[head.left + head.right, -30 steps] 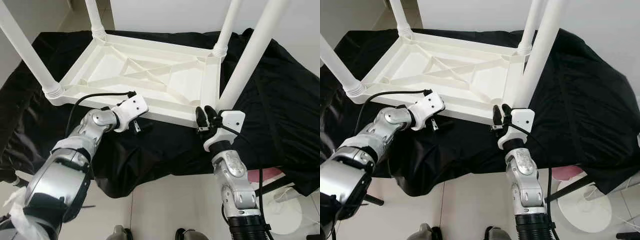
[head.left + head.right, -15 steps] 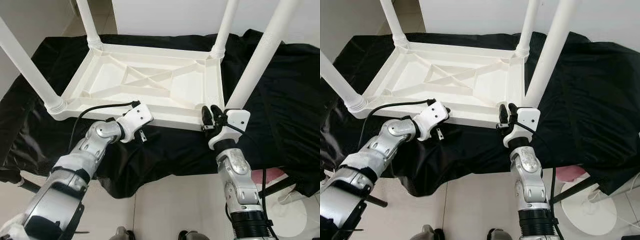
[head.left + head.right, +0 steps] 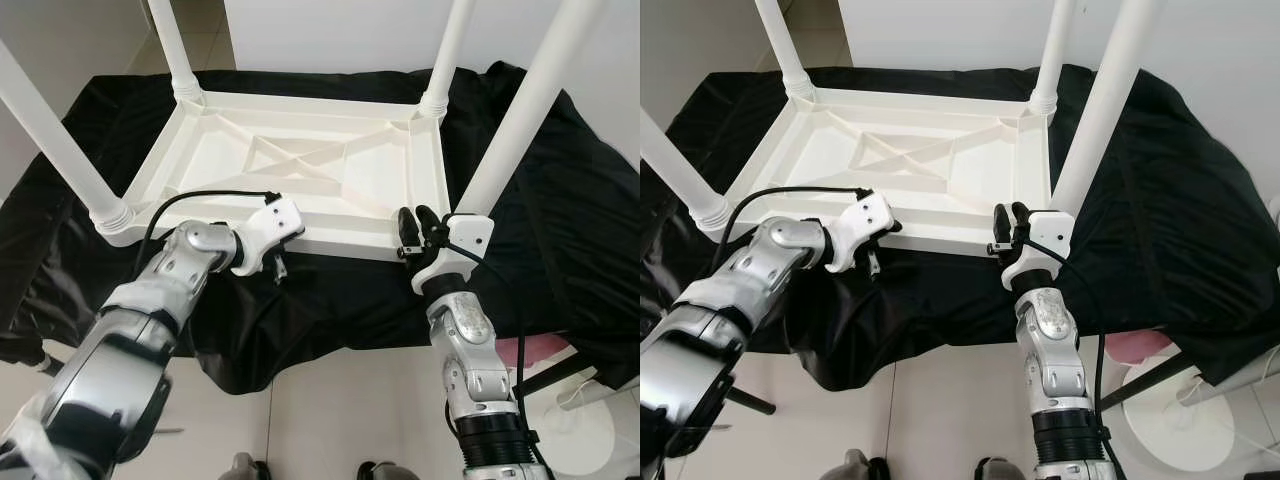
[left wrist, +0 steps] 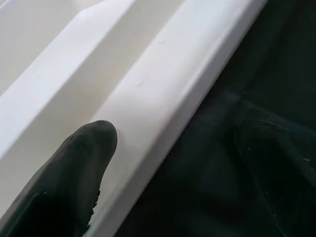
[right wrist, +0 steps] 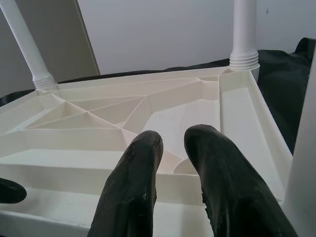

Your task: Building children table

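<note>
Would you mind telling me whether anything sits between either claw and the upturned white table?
Nothing visible does. The left claw straddles the near rim of the table, and the right claw hovers at that rim beside the near right leg.

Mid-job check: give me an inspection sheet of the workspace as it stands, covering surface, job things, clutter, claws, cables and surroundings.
Surface: black cloth draped over the work area, wrinkled, hanging over the near edge.
Job's things: white children's table lying upside down on the cloth, ribbed underside up; four white legs stand up from its corners.
Clutter: nothing seen on the cloth.
Claws: left claw at the table's near rim, one finger resting on the rim, the other over the cloth; right claw by the near right corner, beside that leg, fingers slightly apart, holding nothing.
Cables: black cable looping over the left wrist; another along the right forearm.
Surroundings: white wall behind, pale tiled floor, pink object under the cloth's right edge.
</note>
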